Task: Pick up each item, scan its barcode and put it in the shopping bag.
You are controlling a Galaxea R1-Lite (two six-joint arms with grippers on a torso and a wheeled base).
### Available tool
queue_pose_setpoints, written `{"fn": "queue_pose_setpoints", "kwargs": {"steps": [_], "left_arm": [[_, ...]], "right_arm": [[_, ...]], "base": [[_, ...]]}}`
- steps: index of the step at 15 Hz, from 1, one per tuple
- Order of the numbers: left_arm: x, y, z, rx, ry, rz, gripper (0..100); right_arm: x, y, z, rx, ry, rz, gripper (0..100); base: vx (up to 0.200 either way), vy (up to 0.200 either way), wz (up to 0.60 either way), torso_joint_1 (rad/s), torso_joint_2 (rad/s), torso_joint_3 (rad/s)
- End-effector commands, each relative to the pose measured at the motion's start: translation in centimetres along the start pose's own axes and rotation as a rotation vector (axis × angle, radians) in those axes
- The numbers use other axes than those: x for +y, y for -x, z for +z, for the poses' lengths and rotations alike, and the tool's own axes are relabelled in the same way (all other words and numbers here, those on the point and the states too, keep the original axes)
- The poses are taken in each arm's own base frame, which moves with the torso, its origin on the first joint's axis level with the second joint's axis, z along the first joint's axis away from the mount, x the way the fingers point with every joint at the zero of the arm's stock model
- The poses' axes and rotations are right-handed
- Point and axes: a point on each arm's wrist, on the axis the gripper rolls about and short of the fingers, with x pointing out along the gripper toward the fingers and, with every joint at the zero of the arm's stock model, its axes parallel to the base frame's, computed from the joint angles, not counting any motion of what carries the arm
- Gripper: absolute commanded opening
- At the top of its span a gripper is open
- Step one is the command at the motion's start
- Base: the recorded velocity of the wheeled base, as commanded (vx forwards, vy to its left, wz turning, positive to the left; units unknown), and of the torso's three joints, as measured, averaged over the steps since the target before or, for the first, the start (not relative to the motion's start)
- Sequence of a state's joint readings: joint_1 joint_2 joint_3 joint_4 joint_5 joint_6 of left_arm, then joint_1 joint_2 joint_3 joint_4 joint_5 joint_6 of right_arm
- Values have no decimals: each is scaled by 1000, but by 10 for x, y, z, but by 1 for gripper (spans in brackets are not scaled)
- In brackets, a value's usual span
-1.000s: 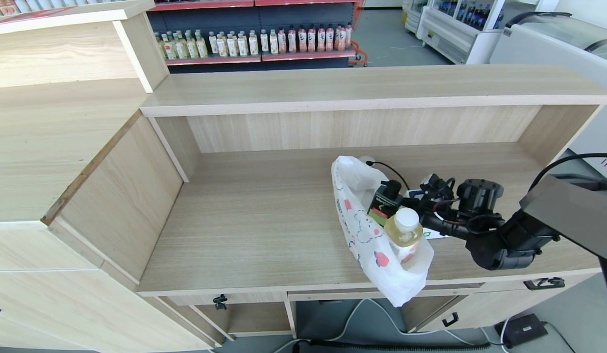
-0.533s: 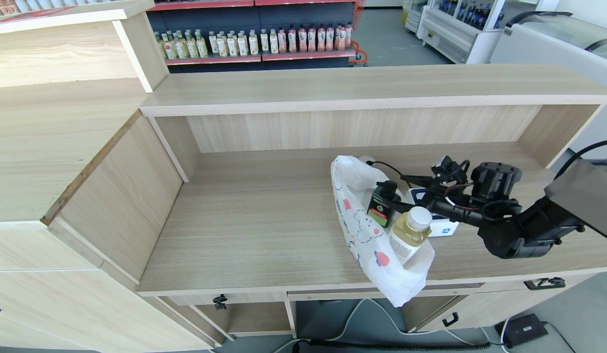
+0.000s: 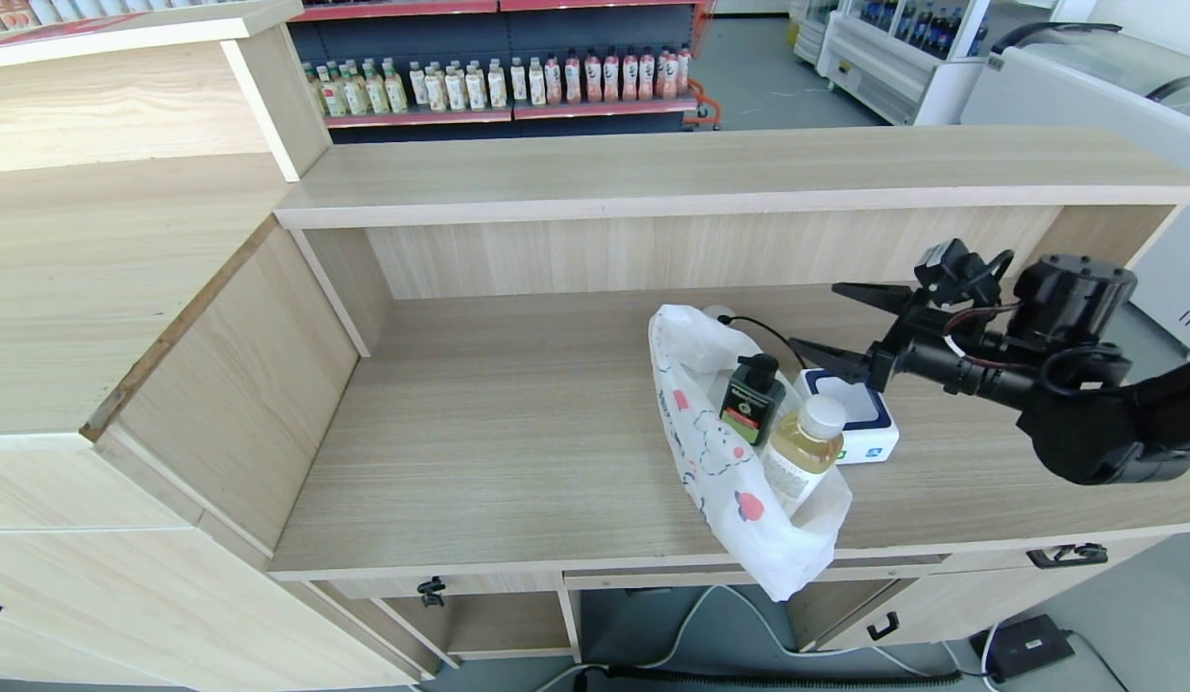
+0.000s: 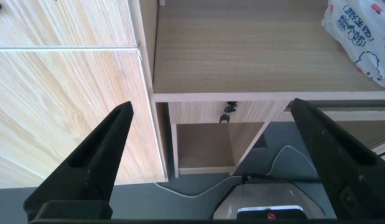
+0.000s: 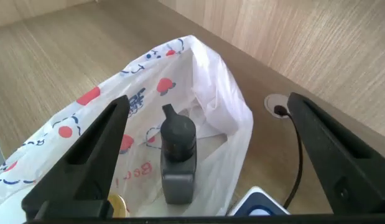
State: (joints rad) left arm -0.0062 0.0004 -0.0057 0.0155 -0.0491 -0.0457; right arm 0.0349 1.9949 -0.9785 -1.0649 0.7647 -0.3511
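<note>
A white plastic shopping bag (image 3: pixel 720 461) printed with red and blue figures lies on the pale wooden counter (image 3: pixel 518 432). Its long axis runs from the counter's back toward the front, and its near end sags over the front edge. Its mouth gapes up and toward the robot's right.

Two items are inside it. A dark bottle with a green label and black pump cap (image 3: pixel 752 399) stands close to upright, cap uppermost. Nearer the front, a pale yellow drink bottle with a white cap (image 3: pixel 802 452) leans with its cap up and to the right, its base sunk in the bag. A white scanner box with a blue face (image 3: pixel 859 418) sits just beside the bag on the right.

The right gripper (image 3: pixel 814 315) is spread wide with nothing between its fingers. It hangs above the scanner, up and to the right of the bag, apart from both bottles. In the right wrist view the dark bottle (image 5: pixel 178 155) stands in the open bag (image 5: pixel 198 81) below.

The left gripper (image 4: pixel 211 106) is also spread wide and empty, out in front of the counter's front edge.
</note>
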Motion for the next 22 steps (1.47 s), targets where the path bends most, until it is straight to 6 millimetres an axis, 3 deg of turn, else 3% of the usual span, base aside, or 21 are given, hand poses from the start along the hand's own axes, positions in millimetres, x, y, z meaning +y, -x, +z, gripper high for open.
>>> {"fn": "queue_pose_setpoints", "kwargs": {"steps": [1, 3, 6, 9, 11, 13, 15, 17, 19, 22], "left_arm": [[0, 0, 0, -1, 0, 0, 100], [0, 0, 0, -1, 0, 0, 100], [0, 0, 0, -1, 0, 0, 100], [0, 0, 0, -1, 0, 0, 100], [0, 0, 0, 1, 0, 0, 100], [0, 0, 0, -1, 0, 0, 100], [0, 0, 0, 1, 0, -1, 100], [0, 0, 0, 1, 0, 0, 100], [0, 0, 0, -1, 0, 0, 100], [0, 0, 0, 1, 0, 0, 100]], "right_arm": [[2, 21, 36, -25, 86, -87, 100], [4, 46, 55, -4, 133, -199, 100], [9, 76, 67, 105, 98, -352, 100], [10, 111, 87, 269, 89, -658, 100], [11, 131, 94, 294, 64, -722, 100], [24, 142, 90, 305, -23, -733, 100], [42, 157, 81, 325, -53, -748, 100], [74, 181, 72, 318, -95, -783, 100], [91, 195, 82, 307, -116, -815, 100], [158, 235, 75, 309, -136, -914, 100]], "base": [[0, 0, 0, 0, 0, 0], [0, 0, 0, 0, 0, 0], [0, 0, 0, 0, 0, 0], [0, 0, 0, 0, 0, 0], [0, 0, -300, -183, 303, 132], [0, 0, 0, -90, 190, 78], [0, 0, 0, -13, 25, 9], [0, 0, 0, 0, 0, 0], [0, 0, 0, 0, 0, 0], [0, 0, 0, 0, 0, 0]]}}
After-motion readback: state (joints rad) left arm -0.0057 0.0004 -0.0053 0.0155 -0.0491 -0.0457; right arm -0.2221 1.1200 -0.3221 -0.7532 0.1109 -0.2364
